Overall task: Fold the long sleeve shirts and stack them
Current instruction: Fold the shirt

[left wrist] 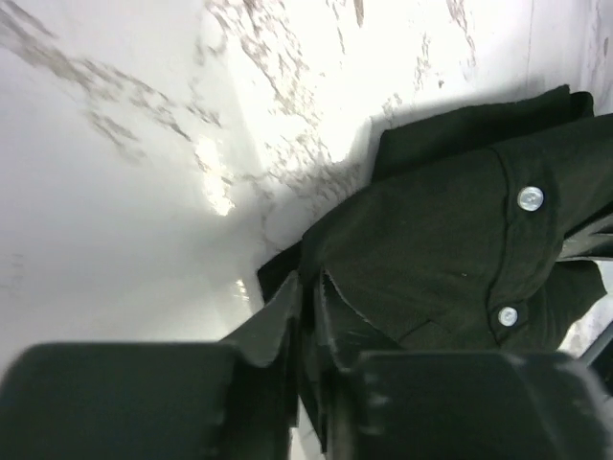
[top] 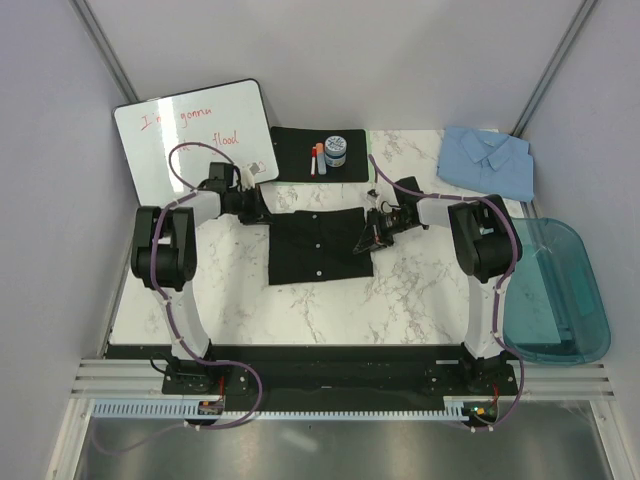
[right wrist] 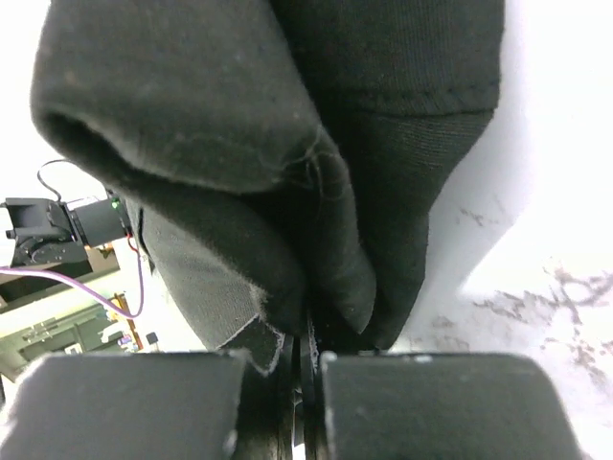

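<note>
- black shirt: soft, limp, light cloth; sags when lifted, so grip it at edges or corners
- left gripper: clamped on left edge
- right gripper: clamped on bunched right-side fabric

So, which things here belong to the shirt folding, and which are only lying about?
For the job: black shirt, pinched by left claw and right claw; light blue shirt, at the far right corner.
Lying about: whiteboard, black mat, jar, teal bin.
</note>
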{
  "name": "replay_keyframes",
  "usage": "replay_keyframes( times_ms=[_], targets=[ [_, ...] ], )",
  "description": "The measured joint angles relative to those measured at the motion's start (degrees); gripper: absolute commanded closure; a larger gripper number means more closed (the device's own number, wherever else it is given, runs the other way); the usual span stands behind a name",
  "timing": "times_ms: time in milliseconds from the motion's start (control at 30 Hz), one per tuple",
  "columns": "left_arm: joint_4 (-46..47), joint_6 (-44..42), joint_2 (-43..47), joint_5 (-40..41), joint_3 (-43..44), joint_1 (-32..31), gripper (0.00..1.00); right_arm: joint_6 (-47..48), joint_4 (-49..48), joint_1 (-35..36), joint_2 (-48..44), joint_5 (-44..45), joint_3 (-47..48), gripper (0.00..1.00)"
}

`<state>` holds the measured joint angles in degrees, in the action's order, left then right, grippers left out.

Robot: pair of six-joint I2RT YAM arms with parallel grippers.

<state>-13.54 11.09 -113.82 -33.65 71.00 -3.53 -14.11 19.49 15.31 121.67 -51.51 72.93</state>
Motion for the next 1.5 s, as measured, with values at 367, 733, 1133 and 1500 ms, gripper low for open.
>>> replay_keyframes(
  times_ms=[367, 733, 1133, 1500],
  targets=[
    [-3.50, -1.64, 11.19, -8.63, -2.89, 7.82, 0.36, 1.86, 3.76, -3.41, -14.73, 4.31, -0.66, 0.21],
    [14.29, 9.07, 36.37, -20.90, -31.82, -8.39, 0.45, 3.02, -2.62, 9.18, -28.13, -3.06, -12.20, 0.67],
    [11.19, 9.77, 10.08, -18.88, -25.22, -4.48, 0.49, 0.04, -8.07, 5.33, -4.31, -7.63, -10.27, 0.71],
    [1.84, 2.34, 18.14, -20.24, -30.25, -4.02, 0.44, -4.15, -12.35, 10.19, -11.15, -14.19, -24.46, 0.62]
  ],
)
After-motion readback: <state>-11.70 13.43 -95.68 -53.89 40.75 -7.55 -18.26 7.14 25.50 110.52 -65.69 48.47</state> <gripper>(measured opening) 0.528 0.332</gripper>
